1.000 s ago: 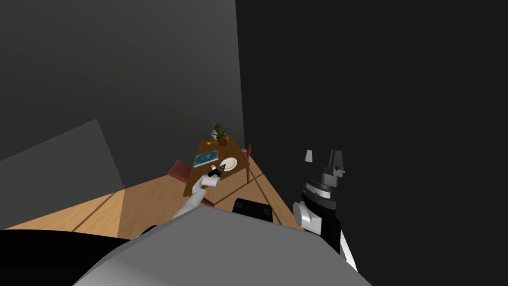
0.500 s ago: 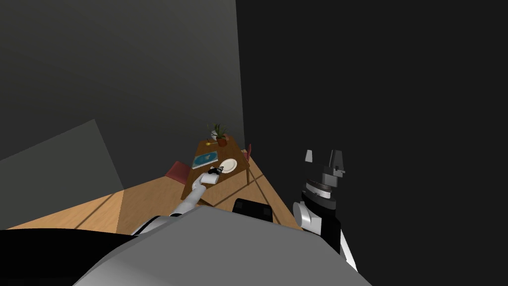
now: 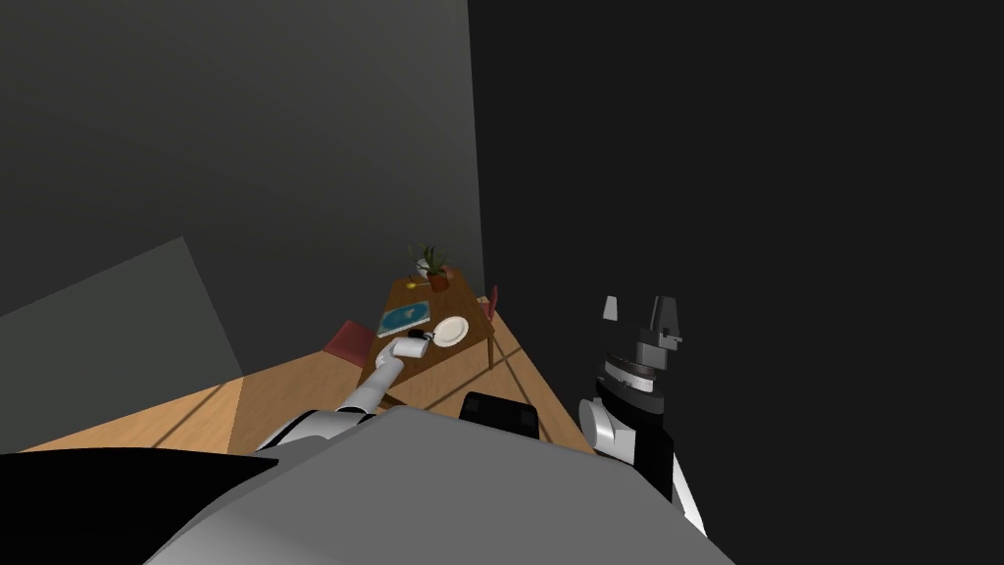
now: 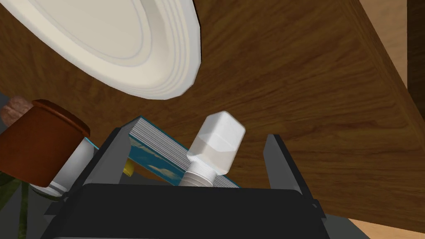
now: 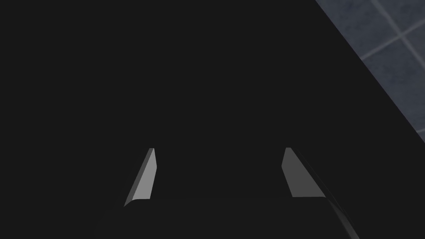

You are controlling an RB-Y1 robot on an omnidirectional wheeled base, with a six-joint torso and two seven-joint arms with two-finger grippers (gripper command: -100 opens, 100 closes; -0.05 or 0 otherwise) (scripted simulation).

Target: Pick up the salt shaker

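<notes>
Ready to grasp: the left gripper (image 4: 194, 135) holds its fingers spread with the white salt shaker (image 4: 216, 143) between them, touching neither, so next they should squeeze its sides; right gripper (image 3: 638, 309) likewise parted.

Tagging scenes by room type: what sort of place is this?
Probably a dining corner in a house: a wooden table set with a white plate, a salt shaker and a book, a red chair beside it, a potted plant at its far end.

Grained wooden table (image 4: 311, 103), smooth matt plate (image 4: 103, 41), translucent salt shaker (image 4: 216, 145)
</notes>
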